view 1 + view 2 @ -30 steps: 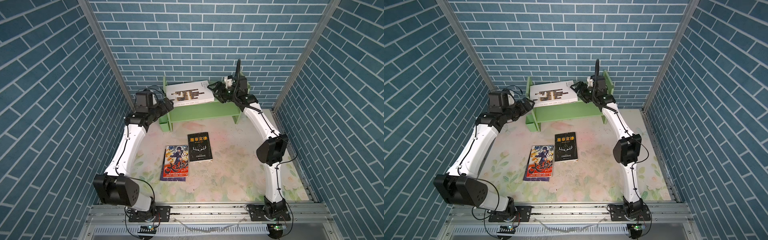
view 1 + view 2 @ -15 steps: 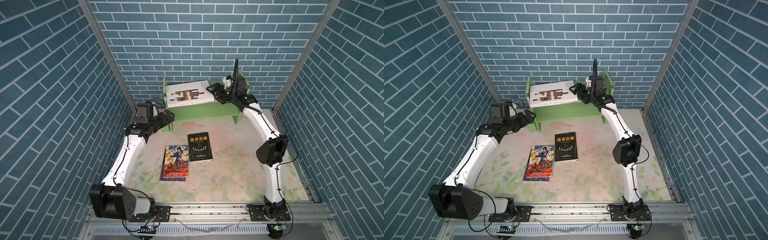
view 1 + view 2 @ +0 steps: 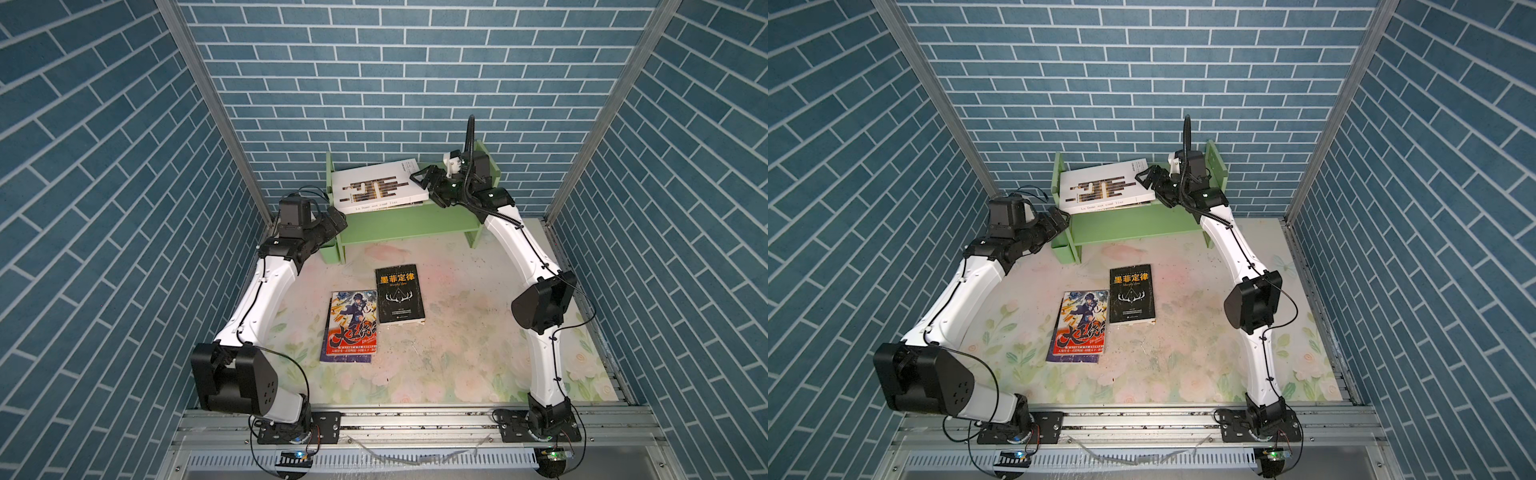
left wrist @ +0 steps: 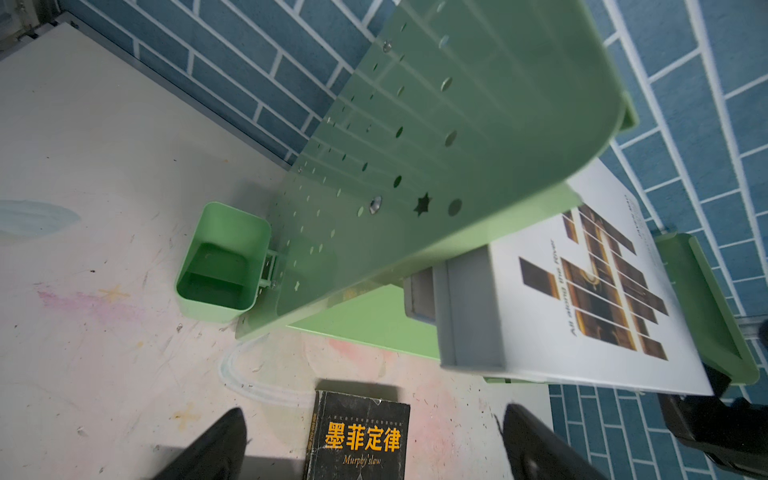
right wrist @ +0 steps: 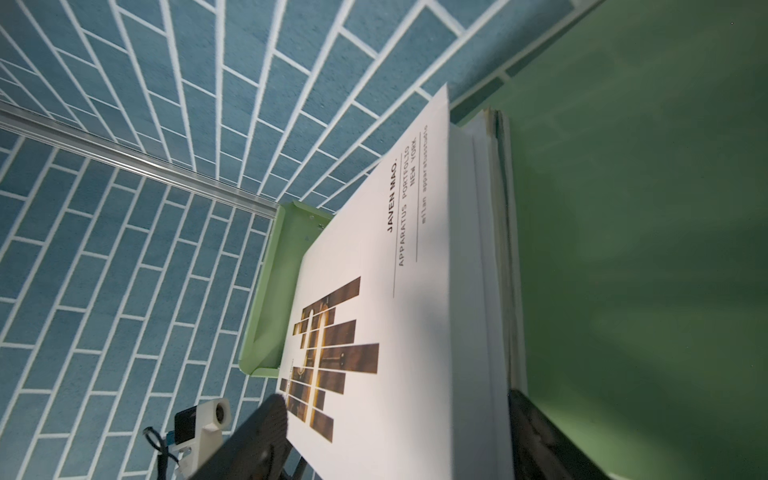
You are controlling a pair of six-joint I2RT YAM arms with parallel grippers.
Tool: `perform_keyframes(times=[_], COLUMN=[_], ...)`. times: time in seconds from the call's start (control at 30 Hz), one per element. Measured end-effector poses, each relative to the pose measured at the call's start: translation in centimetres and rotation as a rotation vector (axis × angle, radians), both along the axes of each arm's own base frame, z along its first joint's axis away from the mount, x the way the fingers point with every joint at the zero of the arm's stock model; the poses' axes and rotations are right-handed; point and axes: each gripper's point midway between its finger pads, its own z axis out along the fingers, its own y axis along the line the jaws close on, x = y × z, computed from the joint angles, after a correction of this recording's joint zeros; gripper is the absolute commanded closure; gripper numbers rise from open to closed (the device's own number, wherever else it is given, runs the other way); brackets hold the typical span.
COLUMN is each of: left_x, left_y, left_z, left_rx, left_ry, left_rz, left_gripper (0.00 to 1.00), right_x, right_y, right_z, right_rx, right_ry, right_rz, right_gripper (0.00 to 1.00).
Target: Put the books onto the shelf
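Observation:
A white book with dark bars (image 3: 376, 189) (image 5: 374, 291) lies tilted on top of other books (image 5: 500, 249) on the light-green shelf (image 3: 399, 224) (image 4: 436, 145). My right gripper (image 3: 424, 178) (image 5: 395, 401) is shut on the right end of this stack, one finger on the cover and one underneath. On the mat lie a black book with gold characters (image 3: 400, 294) (image 4: 361, 440) and a colourful book (image 3: 351, 326). My left gripper (image 3: 336, 218) (image 4: 374, 419) hangs open and holds nothing, beside the shelf's left panel.
A small green cup (image 4: 220, 262) is fixed low on the outside of the shelf's left panel. Blue brick walls (image 3: 374, 83) close in the back and both sides. The floral mat (image 3: 457, 353) stretches in front of the shelf.
My left arm has moved down a little beside the shelf's left panel, gripper still open. The right gripper and the white book have hardly moved.

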Motion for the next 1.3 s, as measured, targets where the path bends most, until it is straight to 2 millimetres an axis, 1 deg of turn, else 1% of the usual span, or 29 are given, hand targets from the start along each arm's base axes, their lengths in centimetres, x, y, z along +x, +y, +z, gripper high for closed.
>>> perform_keyframes(times=[0.1,0.23,0.33,0.47,0.57,0.7,0.93,1.07,1.17,1.23,1.3], left_x=[0.3,0.6,0.7,0.8,0.8,0.9,0.7,0.2,-0.9,-1.9,-3.3], left_y=[0.4,0.8,1.0,1.2,1.2,1.3,1.3,1.3,1.4,1.5,2.0], left_z=[0.1,0.0,-0.1,-0.1,-0.1,0.0,0.3,1.6,3.0,3.8,4.3], left_rx=[0.001,-0.002,-0.001,-0.005,-0.007,-0.006,-0.008,-0.013,-0.016,-0.016,-0.011], left_ry=[-0.001,0.003,0.006,0.008,0.006,0.002,-0.006,-0.038,-0.072,-0.094,-0.111], left_rz=[0.028,0.056,0.073,0.085,0.091,0.094,0.093,0.090,0.089,0.091,0.100], left_gripper=[0.02,0.02,0.02,0.02,0.02,0.02,0.02,0.02,0.01,0.00,0.00], right_x=[-0.1,0.0,0.2,0.5,0.5,0.6,1.6,2.4,2.7,2.4,1.6], right_y=[0.0,0.0,0.1,0.2,0.2,0.0,-1.5,-2.7,-3.4,-4.0,-4.5], right_z=[1.2,1.9,1.0,-1.2,-2.2,-2.5,-2.6,-2.6,-2.5,-2.5,-2.5], right_rx=[0.012,0.016,0.007,-0.023,-0.047,-0.061,-0.082,-0.098,-0.110,-0.125,-0.137], right_ry=[-0.025,-0.042,-0.026,0.028,0.048,0.045,0.026,0.009,0.001,0.002,0.008], right_rz=[0.001,0.002,0.002,0.002,0.004,-0.002,-0.036,-0.059,-0.078,-0.088,-0.095], right_gripper=[0.18,0.18,0.18,0.18,0.17,0.17,0.16,0.16,0.16,0.17,0.17])
